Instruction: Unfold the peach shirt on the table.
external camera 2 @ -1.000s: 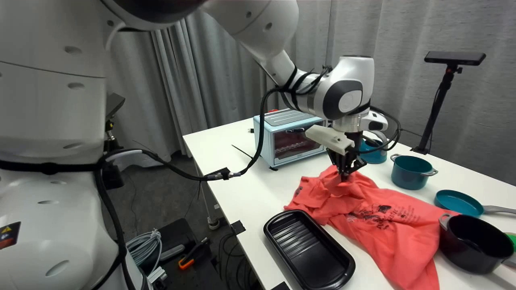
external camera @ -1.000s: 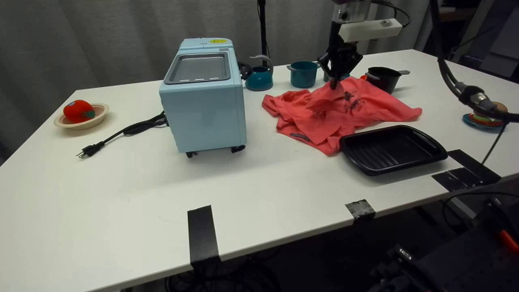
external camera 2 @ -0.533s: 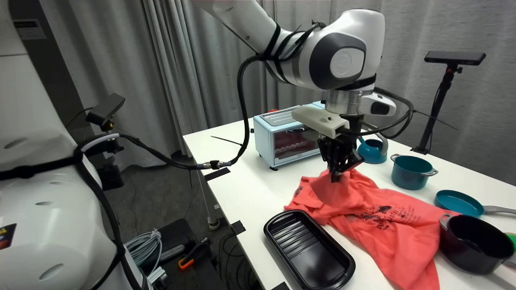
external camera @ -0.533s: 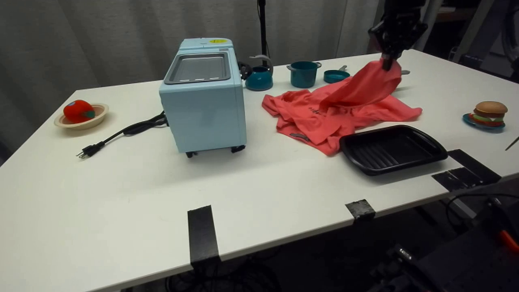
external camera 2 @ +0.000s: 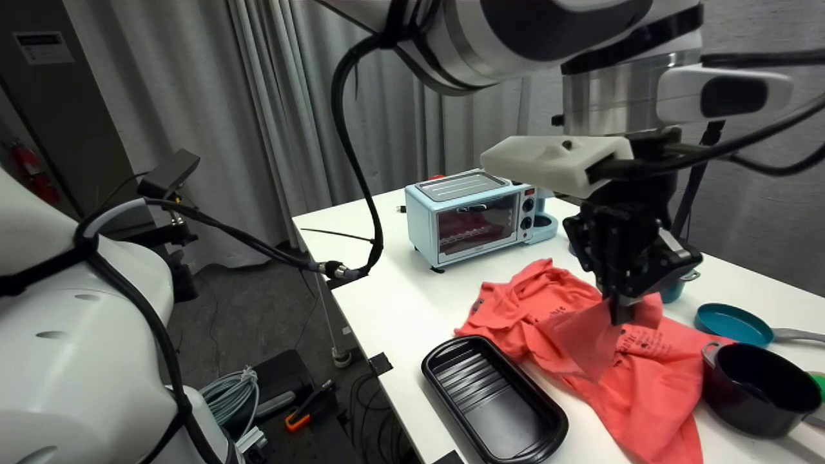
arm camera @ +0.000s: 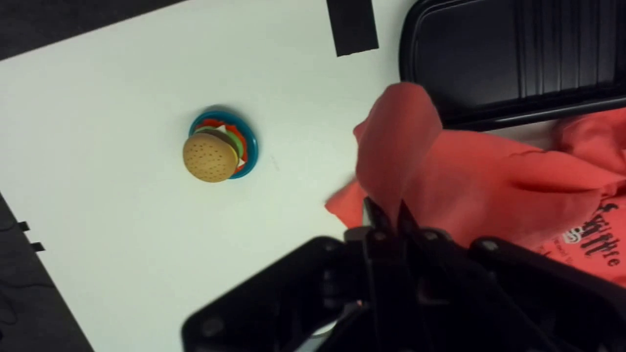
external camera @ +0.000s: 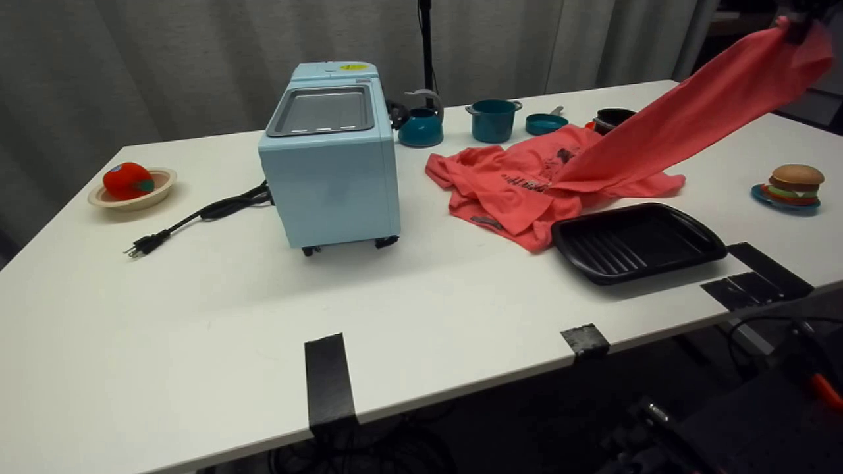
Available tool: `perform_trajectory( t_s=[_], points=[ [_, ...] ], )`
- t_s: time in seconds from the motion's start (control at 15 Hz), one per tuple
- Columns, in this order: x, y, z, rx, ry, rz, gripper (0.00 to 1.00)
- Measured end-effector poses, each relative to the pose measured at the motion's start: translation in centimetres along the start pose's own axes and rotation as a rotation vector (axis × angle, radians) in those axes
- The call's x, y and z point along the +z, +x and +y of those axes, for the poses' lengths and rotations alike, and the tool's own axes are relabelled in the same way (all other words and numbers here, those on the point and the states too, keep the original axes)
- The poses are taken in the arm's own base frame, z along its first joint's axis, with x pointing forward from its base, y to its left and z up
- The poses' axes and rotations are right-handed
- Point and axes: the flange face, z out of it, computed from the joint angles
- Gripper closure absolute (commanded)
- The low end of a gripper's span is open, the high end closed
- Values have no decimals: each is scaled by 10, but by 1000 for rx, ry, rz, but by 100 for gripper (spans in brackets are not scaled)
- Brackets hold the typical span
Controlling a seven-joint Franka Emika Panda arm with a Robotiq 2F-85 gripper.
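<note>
Exterior view shows the black two-fingered gripper [external camera: 799,33] clamped on the wrinkled coral cloth shirt [external camera: 625,158], right end raised, left folds [external camera: 494,191] unspread, unfolding apparently partial.

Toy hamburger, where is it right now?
In the wrist view, left of centre: the toy hamburger sits on a small blue plate, left of the peach shirt.

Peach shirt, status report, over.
Hand shut on peach shirt. One part held up, rest rumpled on table. Black tray, dark pot close by, possibly in the way.
</note>
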Motion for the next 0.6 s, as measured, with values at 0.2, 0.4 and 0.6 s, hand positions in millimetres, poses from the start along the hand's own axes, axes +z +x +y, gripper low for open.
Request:
perform_trajectory(
  t_s=[0.2,0.4,0.6],
  points=[
    [-2,-9,32,58,-11,5,48],
    [-1,-11,43,80,-24,8,24],
    [-8,-7,38,71,-23,52,2]
  ],
)
